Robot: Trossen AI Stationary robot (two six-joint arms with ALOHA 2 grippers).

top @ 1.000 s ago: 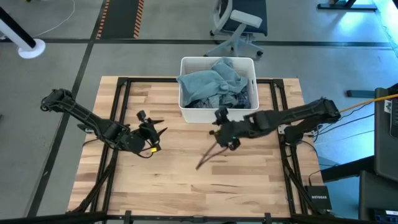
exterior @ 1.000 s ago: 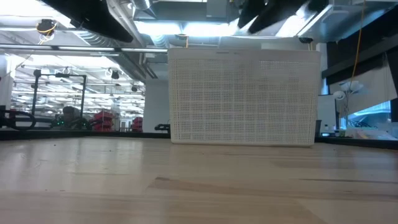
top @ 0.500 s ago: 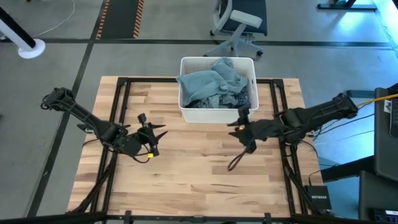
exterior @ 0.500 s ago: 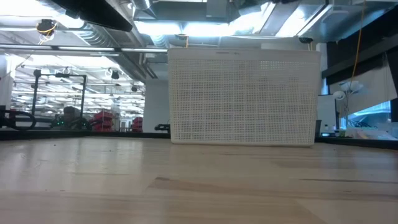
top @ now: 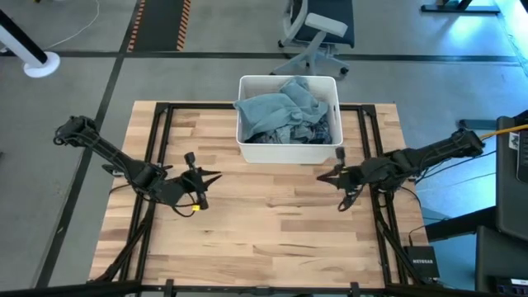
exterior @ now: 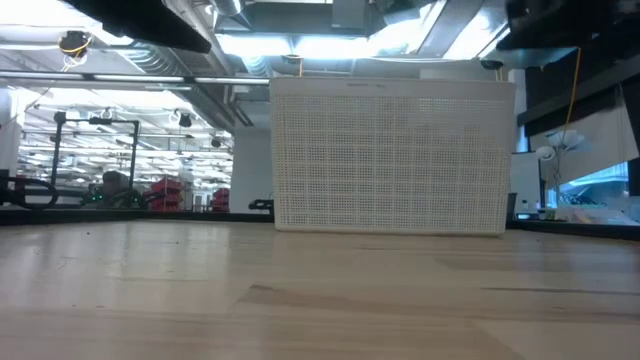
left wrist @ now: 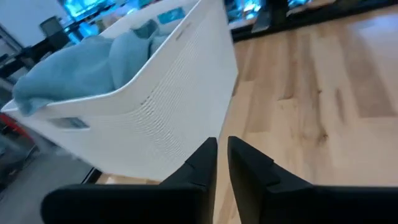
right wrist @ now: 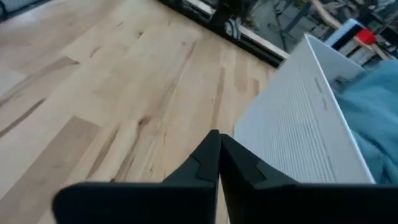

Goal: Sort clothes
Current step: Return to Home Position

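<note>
Wood planks make up the tabletop point(top: 264, 239), which fills the middle of the high view, and no garment shows on them. At the upper centre of that frame, on the tabletop's far edge, stands the white bin point(top: 285, 153). The clothes point(top: 276, 111) are heaped inside it, light blue-grey folds on top with darker and plaid bits beneath, rising a little over the rim. The sorting itself looks finished, so the step in hand is, by my reading, the retreat of both arms to their resting pose. The left arm reaches in from the left of the frame, and its left claw point(top: 208, 176) hangs over bare wood at centre left, well apart from the bin. It is clenched with only a sliver between the fingers and grasps nothing. The right claw point(top: 326, 176) sits at centre right, just below the bin's right front corner, fingers pressed together and empty. The next move calls only for each arm to fold back toward its own side of the tabletop. The right arm should keep off the bin wall so that the load is not nudged.
</note>
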